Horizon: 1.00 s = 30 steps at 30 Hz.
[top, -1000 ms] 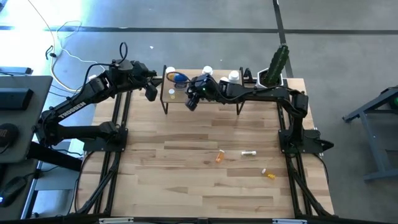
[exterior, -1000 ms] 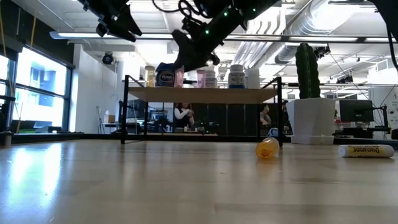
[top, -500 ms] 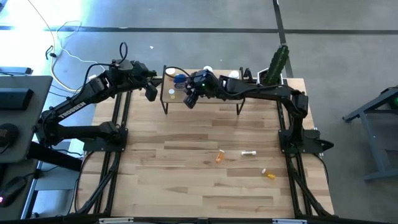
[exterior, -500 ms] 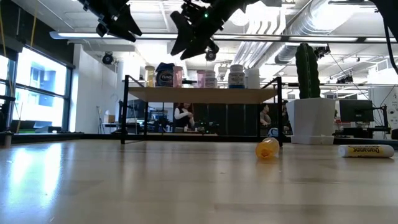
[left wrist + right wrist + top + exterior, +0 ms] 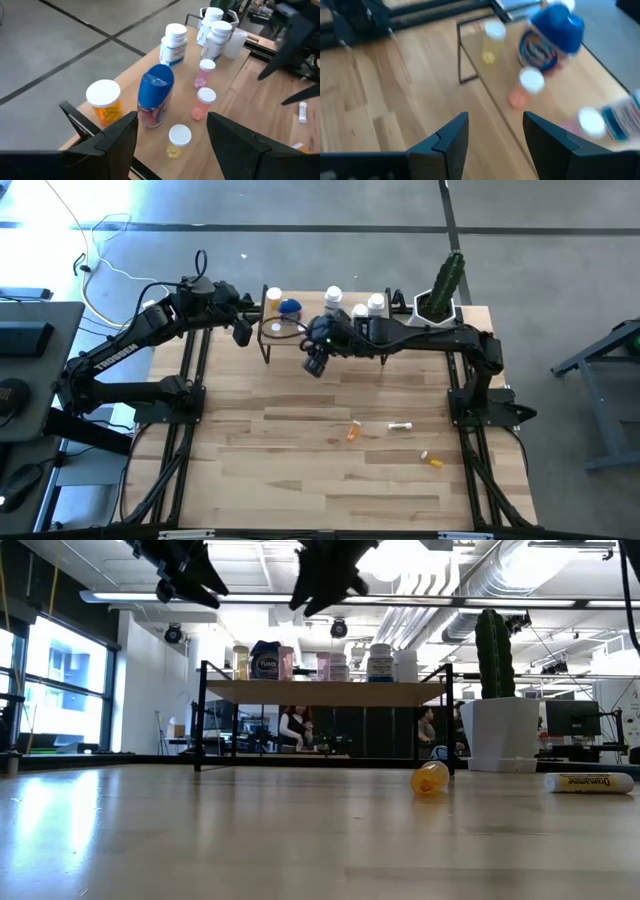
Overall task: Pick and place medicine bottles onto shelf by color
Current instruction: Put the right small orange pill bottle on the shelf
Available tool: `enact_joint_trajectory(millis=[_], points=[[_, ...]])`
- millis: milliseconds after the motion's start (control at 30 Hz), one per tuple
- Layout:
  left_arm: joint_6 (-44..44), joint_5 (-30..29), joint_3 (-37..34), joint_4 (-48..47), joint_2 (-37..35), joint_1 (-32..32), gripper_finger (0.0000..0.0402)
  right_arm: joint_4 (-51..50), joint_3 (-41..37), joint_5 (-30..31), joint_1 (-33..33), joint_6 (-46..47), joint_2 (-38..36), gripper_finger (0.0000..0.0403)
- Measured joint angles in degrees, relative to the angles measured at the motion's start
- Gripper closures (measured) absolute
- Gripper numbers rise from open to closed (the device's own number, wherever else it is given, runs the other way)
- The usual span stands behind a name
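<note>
The shelf [image 5: 345,345] stands at the table's far edge and carries several medicine bottles on their bases: an orange one [image 5: 103,100], a blue-lidded jar [image 5: 155,95], a small yellow one [image 5: 178,140], two pink ones [image 5: 202,102] and white ones [image 5: 173,45]. Three more bottles lie on their sides on the table: an orange one [image 5: 353,430], a white one [image 5: 400,425] and a yellow-orange one [image 5: 432,460]. My right gripper [image 5: 316,366] hangs open and empty above the shelf's near edge. My left gripper [image 5: 243,335] is open and empty, high beside the shelf's left end.
A white pot with a cactus [image 5: 438,298] stands at the far right corner, next to the shelf. The arms' black frames [image 5: 185,420] run along the table's left and right sides. Wood with three bottles on it lies between the shelf and the near edge.
My right gripper has risen from among the bottles on the shelf and drawn back toward the table's near edge, tipping its fingers further down. Its finger gap looks unchanged. The bottles on the shelf stay standing.
</note>
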Motion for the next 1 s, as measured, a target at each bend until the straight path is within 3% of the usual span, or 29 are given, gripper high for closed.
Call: enact_joint_trajectory(millis=[433, 700, 1000], points=[[-4.02, 2.34, 0.0, 0.03, 0.0, -1.28, 0.0177, -4.44, -14.82, 0.37, 5.62, 11.47, -12.85, 0.0224], [-12.9, 2.14, 0.0, 0.72, 0.0, -8.35, 0.0177, -9.18, -24.72, -1.55, 10.75, 22.4, -24.2, 0.0224], [-21.88, 0.56, 0.0, 0.71, 0.0, -16.38, 0.0177, -15.87, -33.15, -8.58, 18.06, 36.2, -35.14, 0.0224]])
